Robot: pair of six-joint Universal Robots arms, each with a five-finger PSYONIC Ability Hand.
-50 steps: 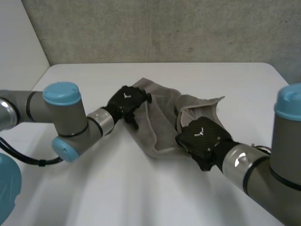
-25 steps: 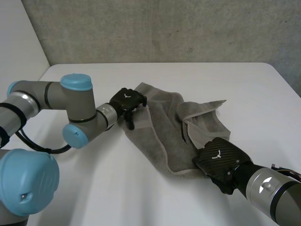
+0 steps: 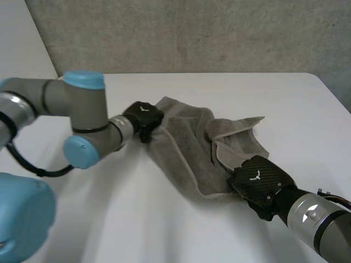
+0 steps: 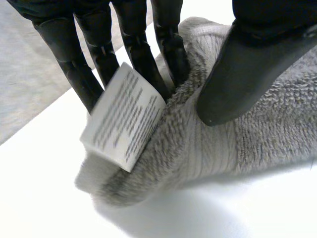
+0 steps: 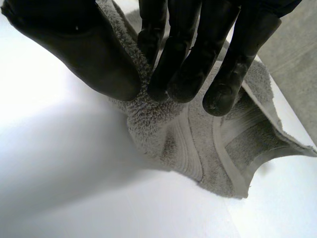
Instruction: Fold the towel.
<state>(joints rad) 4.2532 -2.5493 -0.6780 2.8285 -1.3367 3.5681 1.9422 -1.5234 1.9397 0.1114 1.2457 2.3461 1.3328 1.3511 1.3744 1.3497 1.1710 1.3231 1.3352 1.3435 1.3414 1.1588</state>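
Since 1 s ago the right robot hand (image 3: 259, 182) has slid back toward the robot & out to its right side. The towel (image 3: 186, 142) got pulled longer with it. The left robot hand (image 3: 143, 118) moved only a bit, & the left arm (image 3: 71, 104) swung up.

Now the towel is a grey, crumpled strip on the white counter (image 3: 137, 219). It is stretched btwn the 2 robot hands, w/ a loose flap folded over near the right one.

The left robot hand is at the far-left corner of the towel. In the left wrist view its thumb sits on top of the cloth & its fingers are behind it, so it is clamped on that corner. A white tag (image 4: 124, 116) w/ small print sticks out there, right by the fingers.

The right robot hand is at the near end of the towel. In the right wrist view its thumb & fingers squeeze a lump of cloth, so it is clamped on the towel too. The rest of the towel lies on the counter past its fingertips.
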